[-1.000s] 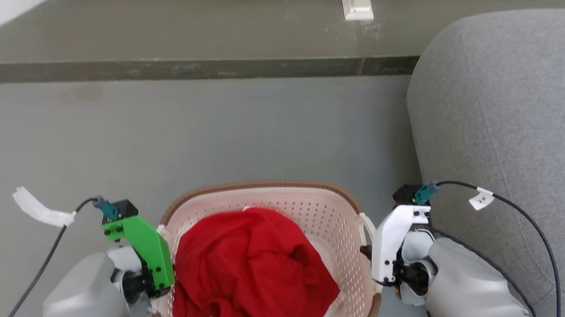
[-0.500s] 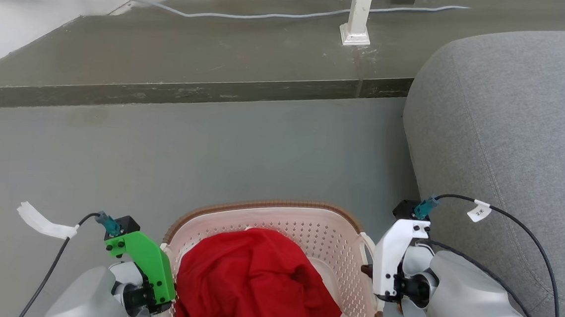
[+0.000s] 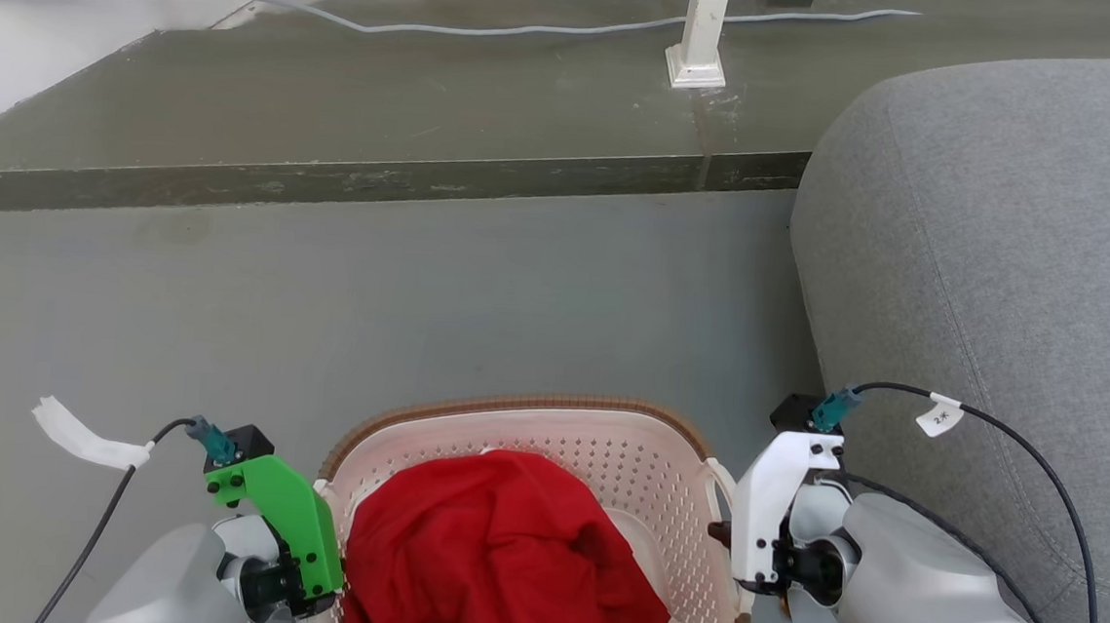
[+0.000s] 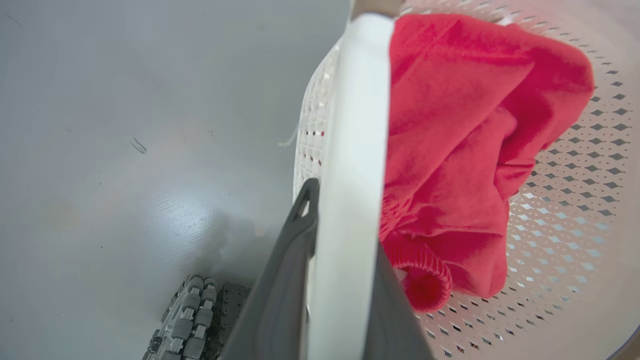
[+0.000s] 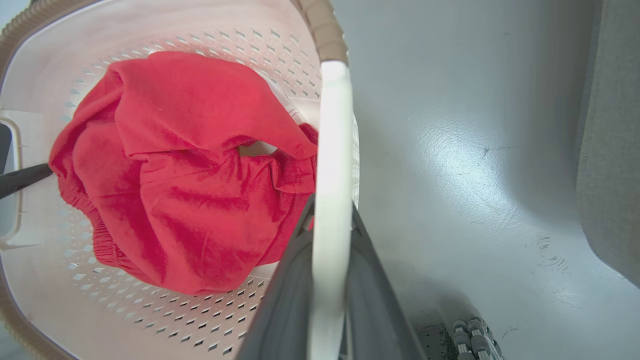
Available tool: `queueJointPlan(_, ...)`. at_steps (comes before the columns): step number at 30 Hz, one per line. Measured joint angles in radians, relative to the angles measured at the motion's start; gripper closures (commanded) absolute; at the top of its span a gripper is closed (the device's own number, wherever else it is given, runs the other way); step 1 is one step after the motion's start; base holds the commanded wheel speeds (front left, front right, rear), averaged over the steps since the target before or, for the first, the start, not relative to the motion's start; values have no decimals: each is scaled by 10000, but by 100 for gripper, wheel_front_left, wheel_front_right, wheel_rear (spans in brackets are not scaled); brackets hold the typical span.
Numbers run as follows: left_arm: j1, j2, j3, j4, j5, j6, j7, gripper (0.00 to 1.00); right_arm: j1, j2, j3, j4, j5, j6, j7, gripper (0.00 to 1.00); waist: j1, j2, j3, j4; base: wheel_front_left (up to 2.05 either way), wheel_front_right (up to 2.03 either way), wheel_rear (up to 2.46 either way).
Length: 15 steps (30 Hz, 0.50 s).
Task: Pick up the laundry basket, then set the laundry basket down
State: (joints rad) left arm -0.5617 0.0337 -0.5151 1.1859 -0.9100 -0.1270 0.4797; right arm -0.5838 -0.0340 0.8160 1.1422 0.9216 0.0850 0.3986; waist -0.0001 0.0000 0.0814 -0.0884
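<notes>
Finding one: the laundry basket (image 3: 509,404) lies directly between the two claws, low in the head view. The line through its two handles runs side to side, from claw to claw. Neither arm is nearer; each is already at its own end.

Left claw (image 4: 345,220): its two dark fingers are pressed onto the left handle (image 4: 357,125), one either side of the white bar. Right claw (image 5: 332,210): likewise pinching the right handle (image 5: 332,125), with the bar running up between the fingers.

Position: the basket is over the near part of the floor (image 3: 420,292). Its right end is near the front of the sofa (image 3: 1010,236), and it is well apart from the edge of the step (image 3: 383,114) on the far side. The wrist views show floor beyond both handles, but no view shows the base, so we cannot confirm whether the basket hangs clear or rests on the floor.

Judgement: with both grips set, what follows turns on keeping the handle line level. If one arm moves ahead of the other, the basket will tip along that side-to-side axis and the load will slide. The sofa leaves the right side less room than the left.

Count: one basket; two handles, both held; one red garment (image 3: 489,551) heaped inside, against the left wall; two claws, two fingers each.
</notes>
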Motion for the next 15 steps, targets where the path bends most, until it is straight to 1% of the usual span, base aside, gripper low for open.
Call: queueJointPlan(15, 0, 90, -88, -88, -19, 0, -10, 100, -10, -4, 73, -117, 127, -73, -17, 100, 0, 0, 113, -42, 0, 0, 0)
